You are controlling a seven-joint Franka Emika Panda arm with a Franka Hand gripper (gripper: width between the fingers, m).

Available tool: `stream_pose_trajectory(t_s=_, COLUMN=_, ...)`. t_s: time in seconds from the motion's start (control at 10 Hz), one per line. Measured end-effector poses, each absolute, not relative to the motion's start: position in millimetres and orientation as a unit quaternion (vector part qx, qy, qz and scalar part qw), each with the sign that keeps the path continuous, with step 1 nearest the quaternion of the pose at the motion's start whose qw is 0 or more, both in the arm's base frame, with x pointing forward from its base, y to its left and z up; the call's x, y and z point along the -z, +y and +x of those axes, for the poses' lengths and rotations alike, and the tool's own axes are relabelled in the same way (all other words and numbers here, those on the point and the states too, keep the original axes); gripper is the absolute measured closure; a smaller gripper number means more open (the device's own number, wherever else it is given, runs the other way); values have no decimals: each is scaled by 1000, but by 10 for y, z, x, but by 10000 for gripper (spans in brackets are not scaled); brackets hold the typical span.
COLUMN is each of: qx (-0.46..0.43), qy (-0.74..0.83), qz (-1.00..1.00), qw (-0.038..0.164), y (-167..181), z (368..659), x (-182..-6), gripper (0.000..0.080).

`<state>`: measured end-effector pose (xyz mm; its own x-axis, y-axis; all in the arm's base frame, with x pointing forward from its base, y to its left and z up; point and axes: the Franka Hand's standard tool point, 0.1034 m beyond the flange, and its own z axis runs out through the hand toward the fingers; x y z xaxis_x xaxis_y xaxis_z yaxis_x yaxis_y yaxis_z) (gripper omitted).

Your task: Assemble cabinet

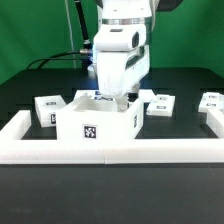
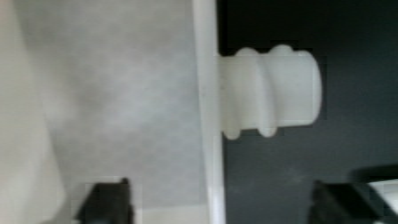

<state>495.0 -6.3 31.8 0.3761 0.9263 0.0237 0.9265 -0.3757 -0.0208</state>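
The cabinet (image 1: 95, 120), a white open-topped box with a black-and-white tag on its front, stood on the counter (image 1: 172, 126). It sat at six o'clock from the counter's middle, with its front close against the low white rail (image 1: 110, 152). Small tagged blocks lay loose around it: one (image 1: 47, 108) at nine o'clock of the box, one (image 1: 160, 103) at three o'clock, and another (image 1: 211, 101) further out the same way.

The hand (image 1: 118, 100) hung over the box's back corner, at about one o'clock of its opening. In the wrist view the hand (image 2: 231, 200) had its two dark fingers (image 2: 111, 200) apart, one on each side of a thin upright wall (image 2: 125, 110). I could not tell whether either finger touched it. A ribbed white knob (image 2: 270, 90) stuck out from that wall's outer face.

The box looked like hard, smooth plastic. It was probably light for its bulk, stiff, and unlikely to be harmed by a firm squeeze. It was also likely slippery, and easy to push along the counter or twist. The thin wall seemed the only part narrow enough for the fingers. A pinch low on the wall and clear of the knob should limit tipping, and the rail could brace the box.
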Motion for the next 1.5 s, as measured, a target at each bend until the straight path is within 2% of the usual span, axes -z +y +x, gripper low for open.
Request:
stream_pose_trajectory(t_s=0.1, qx=4, qy=-558, qz=-829, qw=15, y=-64, z=4950, x=-318, gripper=387)
stream_pose_trajectory(t_s=0.2, qx=4, qy=-558, qz=-829, qw=15, y=-65, z=4950, x=-317, gripper=522)
stream_pose_trajectory(t_s=0.3, qx=4, qy=-558, qz=-830, qw=15, y=-66, z=4949, x=-317, gripper=708)
stream_pose_trajectory(t_s=0.4, qx=4, qy=-558, qz=-830, qw=15, y=-68, z=4949, x=-317, gripper=708)
stream_pose_trajectory(t_s=0.5, qx=4, qy=-558, qz=-830, qw=15, y=-70, z=4950, x=-318, gripper=767)
stream_pose_trajectory(t_s=0.9, qx=4, qy=-558, qz=-830, qw=15, y=-72, z=4950, x=-318, gripper=766)
stream_pose_trajectory(t_s=1.2, qx=-1, qy=-636, qz=-772, qw=10, y=-3, z=4980, x=-345, gripper=765)
stream_pose_trajectory(t_s=1.5, qx=-16, qy=-691, qz=-723, qw=-2, y=155, z=4972, x=-331, gripper=765)
